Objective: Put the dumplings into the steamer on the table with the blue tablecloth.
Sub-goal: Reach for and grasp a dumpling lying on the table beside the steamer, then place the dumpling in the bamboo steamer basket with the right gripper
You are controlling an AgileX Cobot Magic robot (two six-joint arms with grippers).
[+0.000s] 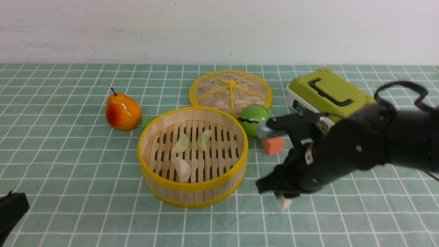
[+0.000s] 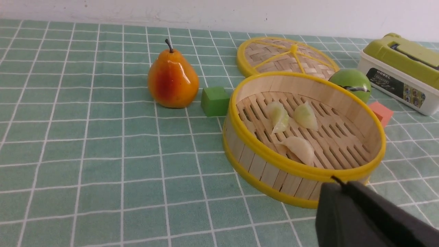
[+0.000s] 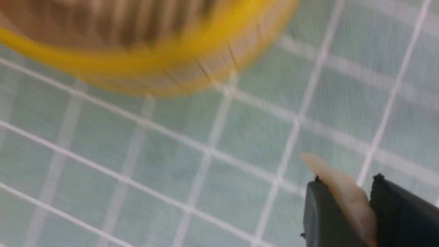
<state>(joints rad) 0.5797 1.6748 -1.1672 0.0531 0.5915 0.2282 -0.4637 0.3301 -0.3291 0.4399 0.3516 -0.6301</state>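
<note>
The bamboo steamer (image 1: 192,190) stands mid-table on the blue tablecloth (image 1: 68,164). Inside lie two pale green dumplings (image 1: 181,143) (image 1: 204,139) and one cream dumpling (image 1: 182,168). They also show in the left wrist view (image 2: 278,116) (image 2: 305,116) (image 2: 301,149). My right gripper (image 1: 284,199) is shut on the fourth cream dumpling (image 1: 285,203), just above the cloth right of the steamer. The right wrist view shows this dumpling (image 3: 346,195) pinched between the fingers, with the steamer (image 3: 144,65) blurred beyond. My left gripper (image 2: 334,185) is shut and empty at the front left (image 1: 12,209).
A pear (image 1: 122,111) and a green block (image 1: 148,121) lie left of the steamer. The woven lid (image 1: 230,90), a green ball (image 1: 254,120), an orange block (image 1: 273,145) and a green-lidded box (image 1: 325,93) stand behind and to the right.
</note>
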